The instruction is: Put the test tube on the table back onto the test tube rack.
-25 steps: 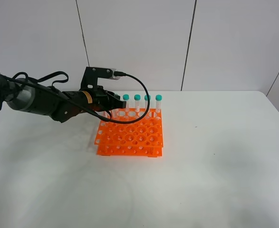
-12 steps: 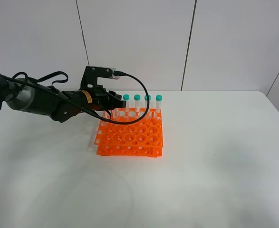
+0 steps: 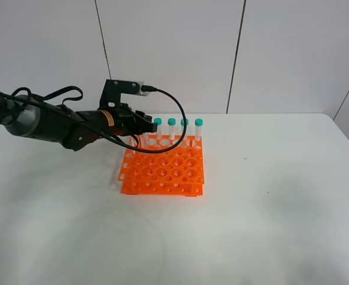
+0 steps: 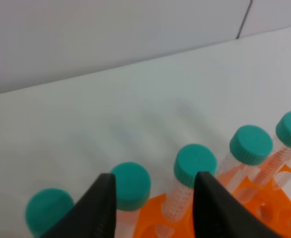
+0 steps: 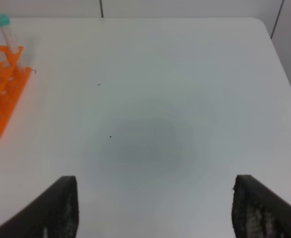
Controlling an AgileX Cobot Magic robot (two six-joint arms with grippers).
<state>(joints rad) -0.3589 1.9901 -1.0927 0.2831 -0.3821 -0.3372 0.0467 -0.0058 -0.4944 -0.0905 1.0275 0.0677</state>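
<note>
left gripper (image 4: pixel 152 208): black jaws parted slightly, nothing pinched
tube: clear plastic test tube with teal screw cap (image 4: pixel 195 164) upright in bright orange plastic rack (image 3: pixel 164 170), just beyond the fingertips, axis vertical
right gripper (image 5: pixel 152 208): jaws wide, empty, well apart over white table (image 5: pixel 185 74)

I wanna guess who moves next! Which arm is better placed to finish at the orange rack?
Left. Its pincer is right at the teal-capped tubes in the test tube rack, jaws slightly apart. The right pincer hangs open over the table, away from it.

Lab: test tube rack (image 3: pixel 163 168), white table (image 3: pixel 269 208)
</note>
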